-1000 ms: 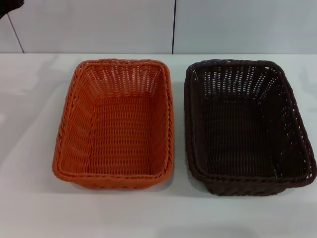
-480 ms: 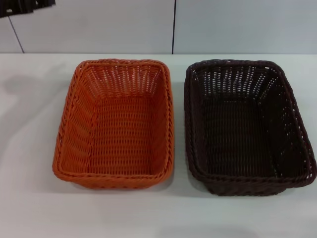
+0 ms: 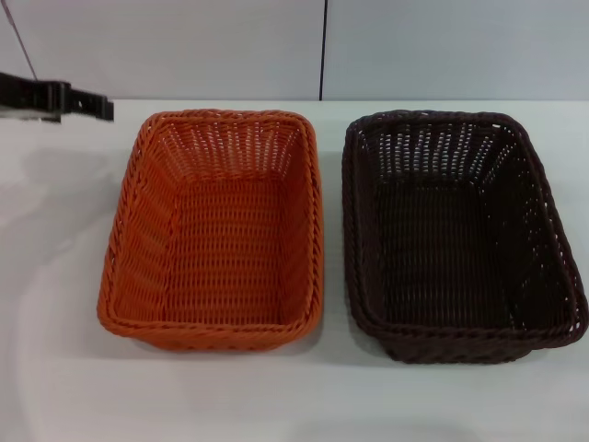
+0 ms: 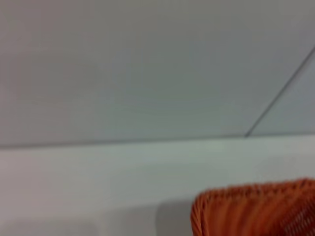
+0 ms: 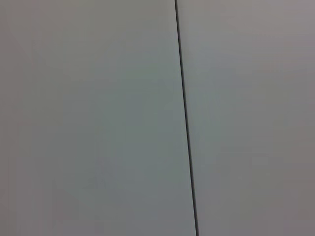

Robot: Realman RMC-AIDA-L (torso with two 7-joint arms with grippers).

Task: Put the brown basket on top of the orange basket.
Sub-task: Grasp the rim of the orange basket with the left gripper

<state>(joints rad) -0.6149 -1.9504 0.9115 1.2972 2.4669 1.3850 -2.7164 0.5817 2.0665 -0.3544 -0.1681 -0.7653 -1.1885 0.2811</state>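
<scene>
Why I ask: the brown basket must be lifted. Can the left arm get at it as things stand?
Probably not easily. The left gripper hangs beyond the far left corner of the orange basket, which sits between it and the brown basket.

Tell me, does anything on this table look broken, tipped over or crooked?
Nothing stands out. The orange basket and the brown basket sit upright side by side on the white table, both empty and apart. The left gripper hangs beyond the orange basket's far left corner.
</scene>
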